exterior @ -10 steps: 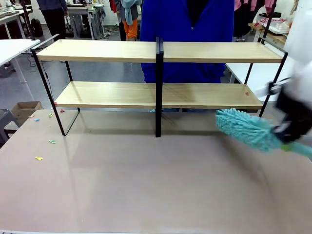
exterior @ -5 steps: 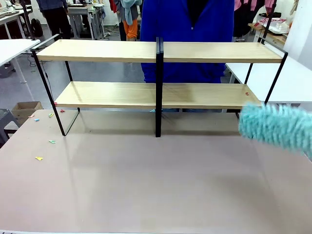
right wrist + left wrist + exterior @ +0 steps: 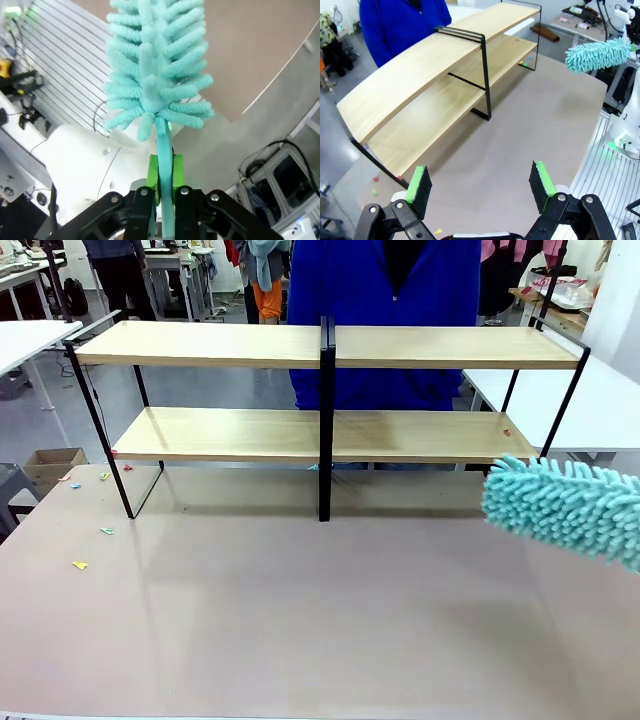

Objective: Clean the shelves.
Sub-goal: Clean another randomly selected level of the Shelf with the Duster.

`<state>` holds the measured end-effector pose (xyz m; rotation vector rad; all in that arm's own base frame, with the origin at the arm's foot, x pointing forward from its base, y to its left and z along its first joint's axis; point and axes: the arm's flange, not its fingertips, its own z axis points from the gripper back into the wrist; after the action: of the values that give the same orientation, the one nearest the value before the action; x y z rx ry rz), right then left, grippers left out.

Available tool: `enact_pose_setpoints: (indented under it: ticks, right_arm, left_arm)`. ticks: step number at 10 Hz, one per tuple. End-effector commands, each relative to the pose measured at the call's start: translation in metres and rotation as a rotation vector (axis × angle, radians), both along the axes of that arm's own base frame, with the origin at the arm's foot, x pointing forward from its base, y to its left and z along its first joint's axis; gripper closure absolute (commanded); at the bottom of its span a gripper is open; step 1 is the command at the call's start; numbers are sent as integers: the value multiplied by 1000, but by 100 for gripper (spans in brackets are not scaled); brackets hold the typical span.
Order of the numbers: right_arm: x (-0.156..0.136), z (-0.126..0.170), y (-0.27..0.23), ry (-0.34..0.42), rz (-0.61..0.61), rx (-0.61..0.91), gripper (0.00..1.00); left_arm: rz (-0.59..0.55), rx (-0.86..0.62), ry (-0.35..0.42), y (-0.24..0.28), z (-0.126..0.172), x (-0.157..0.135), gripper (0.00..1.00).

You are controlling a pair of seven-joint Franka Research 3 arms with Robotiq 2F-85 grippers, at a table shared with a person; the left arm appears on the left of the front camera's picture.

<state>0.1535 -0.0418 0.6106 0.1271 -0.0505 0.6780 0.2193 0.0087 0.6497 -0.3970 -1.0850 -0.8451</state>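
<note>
- Right gripper (image 3: 165, 187): the green pads are pressed tight together on the thin teal plastic handle of a fluffy teal microfibre duster (image 3: 156, 75); the handle runs straight up between the fingers, and the chenille head fans out above them.
- In the front view that duster (image 3: 565, 508) pokes in from the right edge of the matte brown table (image 3: 300, 620), head pointing left, held in the air toward the robot's side, well away from the shelves.
- Left gripper (image 3: 480, 187): jaws spread wide, green pads well apart, nothing between them; it hovers above the table on the robot's side.
- The shelves (image 3: 328, 390), two long light-wood boards in a thin black metal frame with a black centre post, stand along the table's far edge; both boards look bare and smooth, with a small reddish speck near the right end of the lower one.
- A person in a blue top (image 3: 385, 310) stands just behind the shelves, at the middle.
</note>
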Motion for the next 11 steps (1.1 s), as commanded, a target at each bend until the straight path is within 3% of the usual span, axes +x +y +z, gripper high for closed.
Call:
enact_pose_setpoints:
  ticks: [1, 4, 7, 8, 9, 11]
  right_arm:
    - [18, 12, -5, -28, 127, 188, 88]
    - [3, 78, -63, -223, 250, 403, 88]
    - [-3, 89, -91, -407, 137, 490, 88]
    - [5, 80, -90, -395, 76, 478, 88]
    - [-12, 98, -95, -359, 155, 431, 88]
    - [-12, 98, -95, -359, 155, 431, 88]
  left_arm:
    - [-1, -2, 2, 0, 0, 1, 0]
    - [-1, -2, 2, 0, 0, 1, 0]
    - [-1, -2, 2, 0, 0, 1, 0]
    - [-1, -2, 2, 0, 0, 1, 0]
    - [-1, -2, 2, 0, 0, 1, 0]
    - [-1, -2, 2, 0, 0, 1, 0]
